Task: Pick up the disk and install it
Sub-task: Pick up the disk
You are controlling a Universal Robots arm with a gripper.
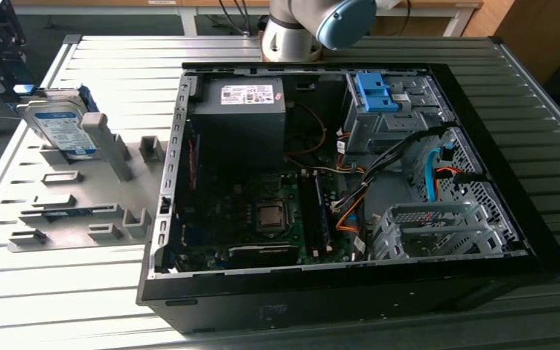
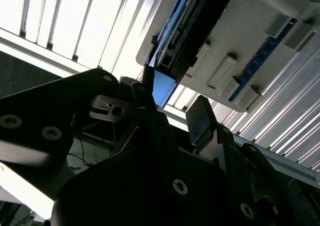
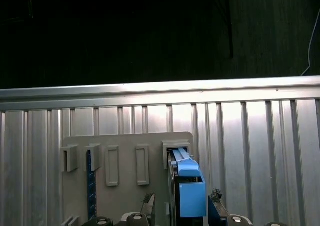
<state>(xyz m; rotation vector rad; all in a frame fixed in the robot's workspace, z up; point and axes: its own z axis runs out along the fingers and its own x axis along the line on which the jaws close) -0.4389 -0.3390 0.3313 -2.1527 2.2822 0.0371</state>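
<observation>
The disk point(image 1: 58, 125) stands on edge in a slot of the grey holder plate point(image 1: 76, 215) at the exterior view's left. It is a silver drive with a white-and-blue label and a blue frame. My dark gripper point(image 1: 8, 73) hangs just beyond its upper end. In the first wrist view the disk point(image 3: 190, 193) shows edge-on, with the gripper point(image 3: 182, 202) open and one fingertip point(image 3: 148, 204) on each side, a gap showing at one side. In the second wrist view the blue frame point(image 2: 162, 86) lies between the dark fingers point(image 2: 201, 118).
An open computer case point(image 1: 348, 182) lies flat on the slatted metal table point(image 1: 533, 117), with a motherboard, cables, a grey drive cage point(image 1: 436, 230) and a blue bracket point(image 1: 372, 91) inside. The holder plate carries several other slots and a memory stick point(image 3: 91, 186). The arm's base point(image 1: 294, 33) stands behind the case.
</observation>
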